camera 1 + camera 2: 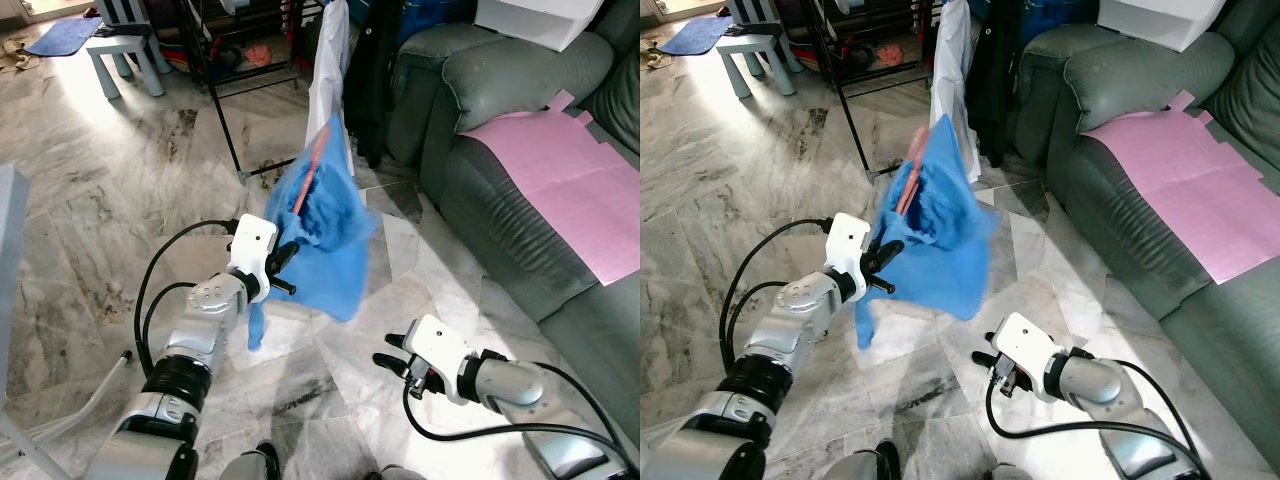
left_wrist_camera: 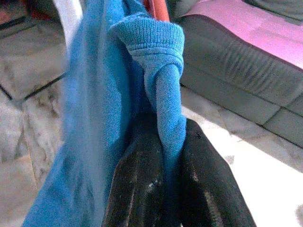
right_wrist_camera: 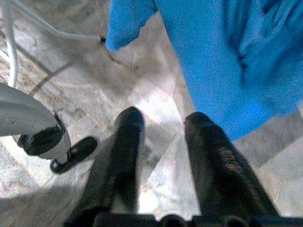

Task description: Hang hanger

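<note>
over the veined marble floor (image 1: 120, 200), between a black metal rack (image 1: 215, 90) hung with a white shirt (image 1: 332, 70) and a grey leather sofa (image 1: 520, 210), the left hand (image 1: 283, 262) is clenched on a soft blue knit garment (image 1: 325, 225) draped over a red hanger (image 1: 308, 170), while the right hand (image 1: 395, 362) hangs released low beside it.

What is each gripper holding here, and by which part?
The left gripper pinches the blue garment by a twisted fold of cloth, red hanger inside. The right gripper is open, holding nothing.

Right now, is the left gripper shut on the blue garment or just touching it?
Shut on it. In the left wrist view the two black fingers pinch a twisted strip of the blue garment, which hangs off the floor.
</note>
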`<state>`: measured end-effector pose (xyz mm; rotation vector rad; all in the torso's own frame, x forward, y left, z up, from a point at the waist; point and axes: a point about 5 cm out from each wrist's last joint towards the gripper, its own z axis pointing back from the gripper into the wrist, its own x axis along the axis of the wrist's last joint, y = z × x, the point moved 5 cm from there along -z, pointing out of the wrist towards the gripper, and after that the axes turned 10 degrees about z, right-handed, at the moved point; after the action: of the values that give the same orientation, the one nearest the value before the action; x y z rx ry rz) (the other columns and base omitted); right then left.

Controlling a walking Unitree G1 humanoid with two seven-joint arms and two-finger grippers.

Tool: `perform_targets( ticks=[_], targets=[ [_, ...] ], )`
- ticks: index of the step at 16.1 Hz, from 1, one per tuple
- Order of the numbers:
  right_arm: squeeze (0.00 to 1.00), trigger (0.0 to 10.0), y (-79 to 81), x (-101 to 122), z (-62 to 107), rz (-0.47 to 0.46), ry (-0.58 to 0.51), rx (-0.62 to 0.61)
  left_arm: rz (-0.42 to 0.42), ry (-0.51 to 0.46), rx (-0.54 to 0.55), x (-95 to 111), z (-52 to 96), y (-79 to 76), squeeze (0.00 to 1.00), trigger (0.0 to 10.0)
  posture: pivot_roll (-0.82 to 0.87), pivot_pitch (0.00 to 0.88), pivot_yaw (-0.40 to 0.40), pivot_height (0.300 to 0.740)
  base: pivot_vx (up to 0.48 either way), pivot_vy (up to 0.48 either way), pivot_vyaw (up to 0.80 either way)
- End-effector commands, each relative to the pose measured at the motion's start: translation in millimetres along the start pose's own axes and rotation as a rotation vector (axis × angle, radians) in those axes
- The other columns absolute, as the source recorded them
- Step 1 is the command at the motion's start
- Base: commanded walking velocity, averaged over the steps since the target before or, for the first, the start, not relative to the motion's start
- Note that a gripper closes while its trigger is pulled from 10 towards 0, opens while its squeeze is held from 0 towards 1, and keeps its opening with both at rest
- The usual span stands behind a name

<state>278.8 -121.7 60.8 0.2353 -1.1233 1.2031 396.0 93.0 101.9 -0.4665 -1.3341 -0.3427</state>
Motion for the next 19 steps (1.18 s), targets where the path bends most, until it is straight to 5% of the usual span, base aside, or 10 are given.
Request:
perform_targets(
  ticks=[1, 3, 6, 8, 14, 19],
  targets=[
    [1.0, 10.0, -9.8, 7, 7.7, 0.032, -0.026, -0.017, -0.066, -0.025, -0.056, 11, -0.1, -3.3, 0.0, 0.0, -0.1, 0.179, 0.026, 0.74, 0.0, 0.0, 0.0],
    [1.0, 10.0, -39.0, -2, 27.8, 0.11, 0.025, -0.07, -0.243, 0.04, -0.181, 4, 11.2, -2.2, 0.0, 0.0, -0.1, 0.181, 0.024, 0.74, 0.0, 0.0, 0.0],
    [1.0, 10.0, -71.9, -11, 57.1, 0.184, 0.083, -0.124, -0.383, 0.137, -0.3, -9, 29.8, 7.6, 0.0, 0.0, -0.1, 0.179, 0.021, 0.74, 0.0, 0.0, 0.0],
    [1.0, 10.0, -78.0, -22, 72.1, 0.232, 0.161, -0.076, -0.438, 0.149, -0.393, -12, 40.4, 7.9, 0.0, 0.0, -0.11, 0.176, 0.022, 0.74, 0.0, 0.0, 0.0],
    [1.0, 10.0, -88.2, 2, 70.4, 0.434, 0.097, -0.037, -0.548, 0.245, -0.678, -29, 52.3, -21.6, 0.0, 0.0, -0.11, 0.166, 0.017, 0.74, 0.0, 0.0, 0.0],
    [1.0, 10.0, -99.0, 9, 69.7, 0.456, 0.08, -0.043, -0.558, 0.227, -0.77, -29, 53.6, -36.4, 0.0, 0.0, -0.11, 0.168, 0.019, 0.74, 0.0, 0.0, 0.0]
  ],
)
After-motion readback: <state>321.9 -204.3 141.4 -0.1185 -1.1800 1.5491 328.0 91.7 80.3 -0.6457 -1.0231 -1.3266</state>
